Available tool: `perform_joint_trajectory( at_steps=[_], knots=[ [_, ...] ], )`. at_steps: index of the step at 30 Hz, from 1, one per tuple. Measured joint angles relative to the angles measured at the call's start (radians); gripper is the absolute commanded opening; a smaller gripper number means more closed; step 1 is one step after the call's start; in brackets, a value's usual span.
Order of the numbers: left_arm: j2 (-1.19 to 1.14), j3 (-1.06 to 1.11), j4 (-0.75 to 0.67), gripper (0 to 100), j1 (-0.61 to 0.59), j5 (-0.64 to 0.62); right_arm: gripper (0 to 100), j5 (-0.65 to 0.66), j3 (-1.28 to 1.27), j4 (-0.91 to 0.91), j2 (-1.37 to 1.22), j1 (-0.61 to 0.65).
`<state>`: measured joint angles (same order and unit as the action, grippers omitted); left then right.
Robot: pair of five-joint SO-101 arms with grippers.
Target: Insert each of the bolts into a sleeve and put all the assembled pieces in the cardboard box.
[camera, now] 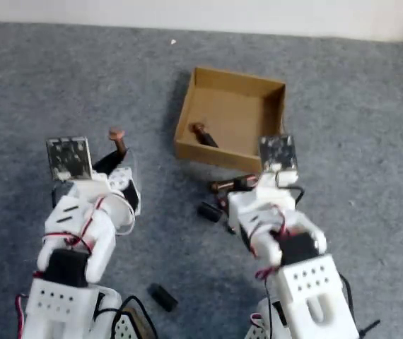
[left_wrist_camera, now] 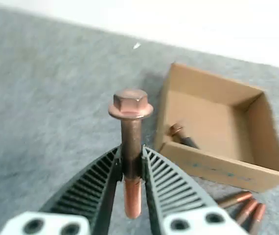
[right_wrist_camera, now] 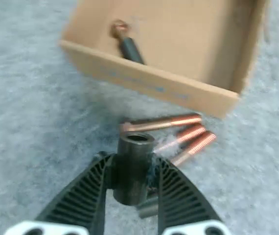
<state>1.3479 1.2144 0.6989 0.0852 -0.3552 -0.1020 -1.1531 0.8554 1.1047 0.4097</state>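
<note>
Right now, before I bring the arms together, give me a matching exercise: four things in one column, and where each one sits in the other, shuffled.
Things
1. gripped bolt
2. gripped sleeve
3. assembled piece
4. loose bolts

Places
A. inside the cardboard box
B. in the right gripper
C. on the carpet, just outside the box
D. in the left gripper

Pairs: 1-D, 2-B, 3-A, 4-C

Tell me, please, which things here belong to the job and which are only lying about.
Job: bolt in the left gripper; sleeve in the right gripper; cardboard box with one assembled piece inside; three loose bolts beside the box; two loose sleeves on the carpet.

Lying about: small white scrap beyond the box.
</note>
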Motion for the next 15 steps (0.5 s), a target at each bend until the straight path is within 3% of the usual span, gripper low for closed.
perform_joint_trajectory(
  at_steps=[15],
  knots=[
    [0.454, 0.184, -0.13, 0, 0.155, 0.015, 0.5, 0.198, -0.344, -0.167, 0.496, 0.199]
  ],
)
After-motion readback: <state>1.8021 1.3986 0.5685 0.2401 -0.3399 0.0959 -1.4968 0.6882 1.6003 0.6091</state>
